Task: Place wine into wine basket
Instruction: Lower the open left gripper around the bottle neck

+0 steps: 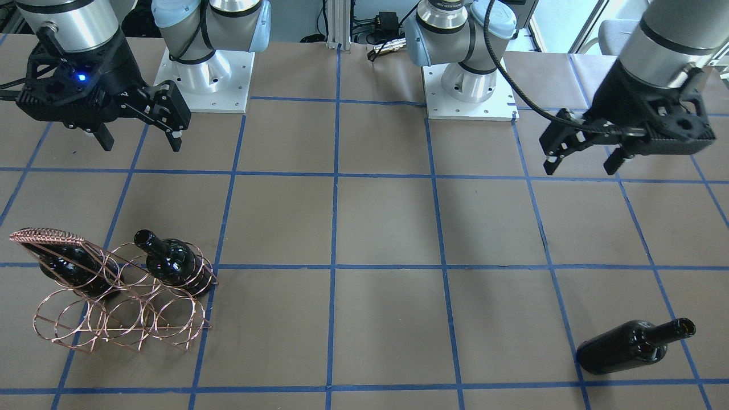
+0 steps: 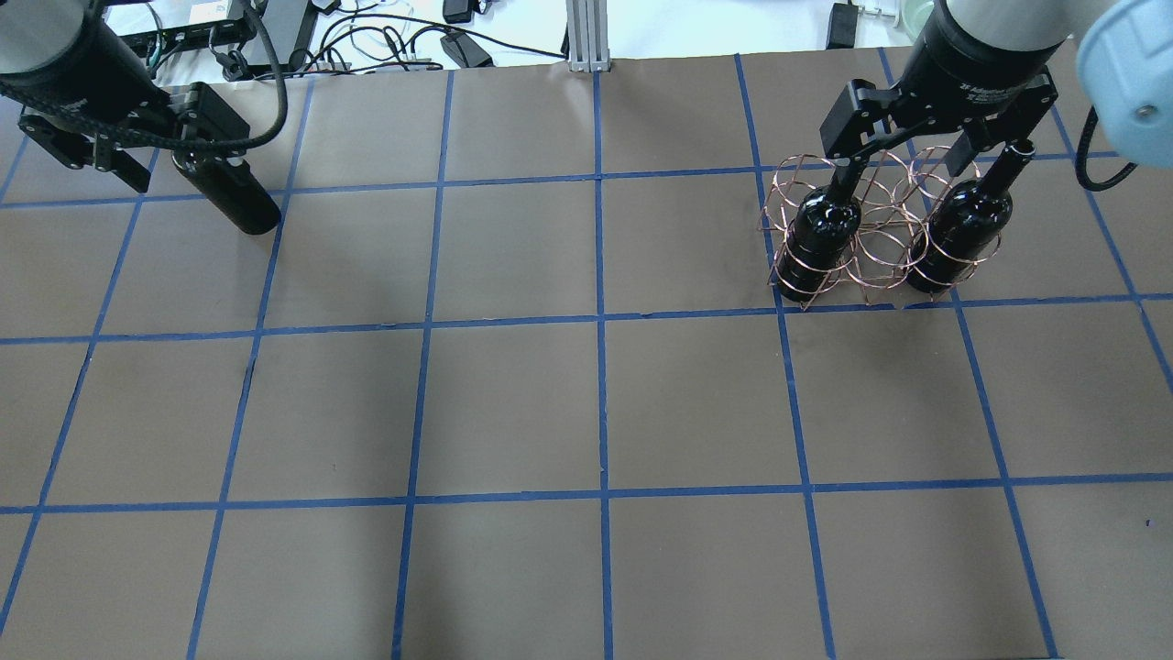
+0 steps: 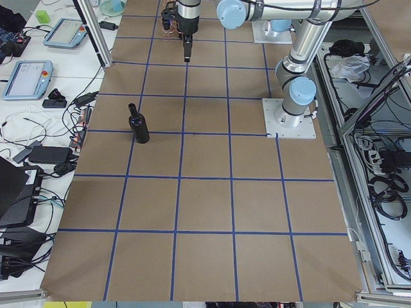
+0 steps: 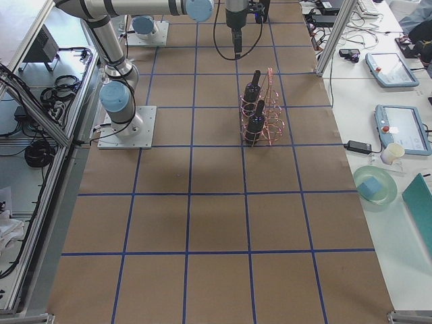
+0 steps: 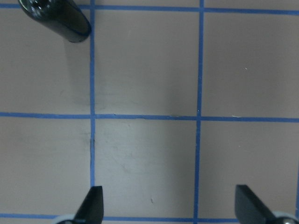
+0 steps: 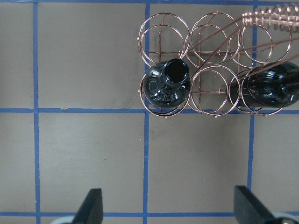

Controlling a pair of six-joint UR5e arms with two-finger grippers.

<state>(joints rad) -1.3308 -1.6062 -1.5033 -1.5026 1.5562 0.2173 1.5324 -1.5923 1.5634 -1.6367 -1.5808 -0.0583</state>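
Two dark bottles stand upright in the wine basket (image 6: pixel 198 91). One bottle (image 1: pixel 173 265) and the other (image 1: pixel 74 267) fill the two end rings of the row nearer the robot. The basket sits close to the bench edge opposite the robot, toward the corner at the robot's right end. Its woven handle (image 1: pixel 48 235) rises over the middle of the basket.

The third wine (image 1: pixel 626 348) stands alone and upright on the brown bench top (image 2: pixel 513 412). It is near the same far edge, but toward the corner at the robot's left end, well apart from the basket.

The left gripper (image 1: pixel 581 165) hangs above the bench on the robot's side of that bottle, fingers spread wide with nothing between them. In its wrist view the bottle's body shows in the top left corner.

The right gripper (image 1: pixel 141 142) hangs above the bench on the robot's side of the basket, also spread wide and empty.
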